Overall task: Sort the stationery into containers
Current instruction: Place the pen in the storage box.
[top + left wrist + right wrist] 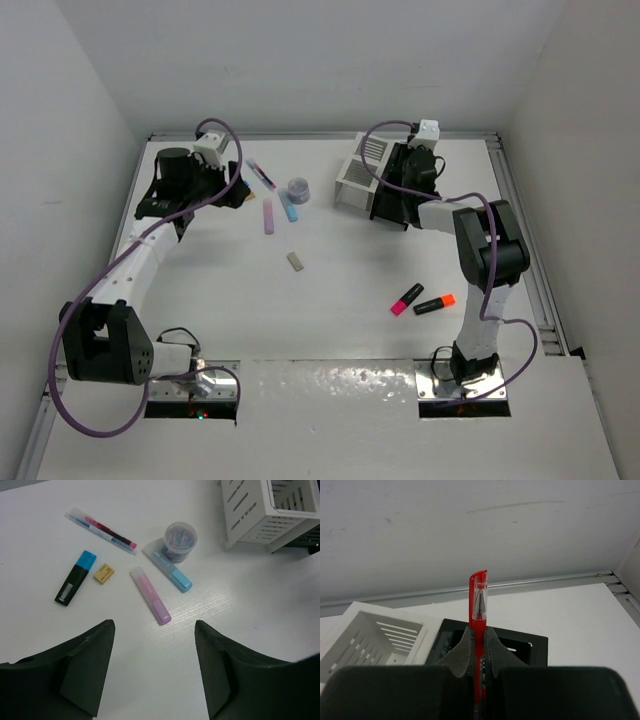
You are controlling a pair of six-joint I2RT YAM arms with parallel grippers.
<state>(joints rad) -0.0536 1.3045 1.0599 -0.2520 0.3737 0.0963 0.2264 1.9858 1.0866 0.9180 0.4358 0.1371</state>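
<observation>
My right gripper (pixel 479 632) is shut on a red pen (pixel 479 605), which stands upright over the black container (pixel 522 644); the white container (pixel 375 635) adjoins it on the left. From above, this gripper (pixel 398 205) covers the right part of the black container, beside the white one (pixel 355 176). My left gripper (pixel 154 625) hangs open and empty above the table, just short of a pink stick (pixel 150 595). Beyond lie a blue stick (pixel 171 571), a round piece (pixel 180 541), thin pens (pixel 102 531), a blue-ended black highlighter (pixel 75 577) and a beige eraser (pixel 104 574).
A small beige-grey block (pixel 295 261) lies mid-table. Pink-ended (pixel 407 299) and orange-ended (pixel 434 304) highlighters lie near the right arm's upright link. A raised rail (pixel 520 220) runs along the table's right side. White walls close in the left, back and right.
</observation>
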